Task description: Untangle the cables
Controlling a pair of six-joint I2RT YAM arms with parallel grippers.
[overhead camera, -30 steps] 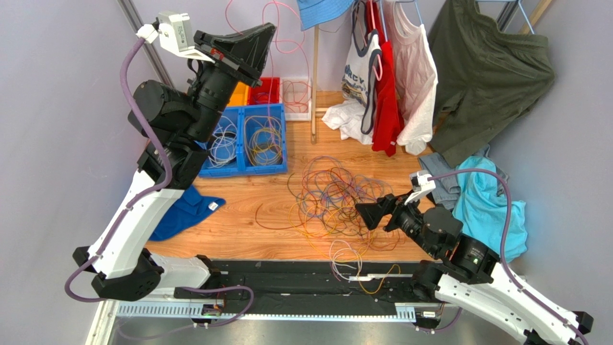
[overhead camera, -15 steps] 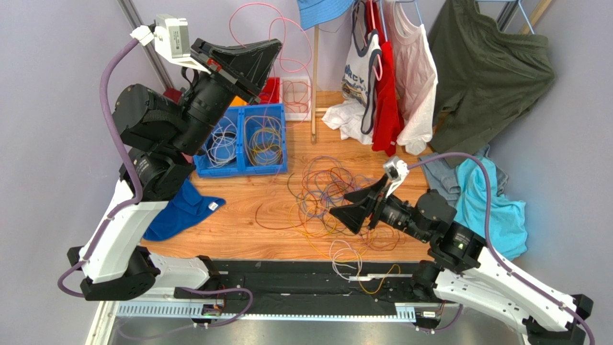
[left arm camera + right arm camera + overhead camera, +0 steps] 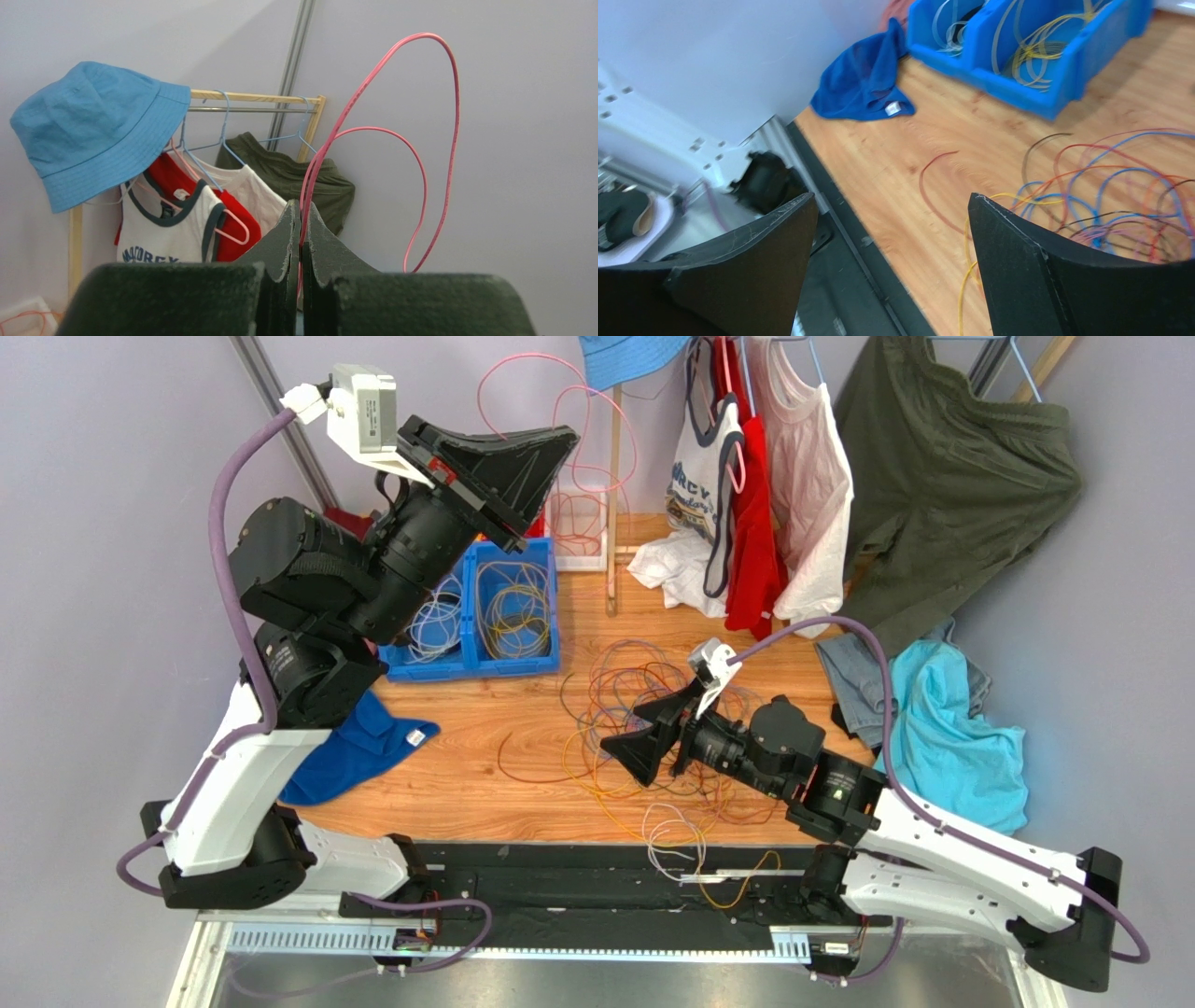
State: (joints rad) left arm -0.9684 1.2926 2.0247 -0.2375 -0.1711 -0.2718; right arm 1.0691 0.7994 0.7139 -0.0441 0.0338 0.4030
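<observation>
Now | left end effector is clamping together on a pink cable, holding its loops up in the air | right end effector is hovering, jaws apart, over the left edge of the tangled cables lying on the table

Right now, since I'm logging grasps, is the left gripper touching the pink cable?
Touching. The left wrist view shows the left gripper shut on the pink cable, which loops upward from between its fingertips.

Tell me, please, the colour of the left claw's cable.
Pink; the cable shows best in the left wrist view.
</observation>
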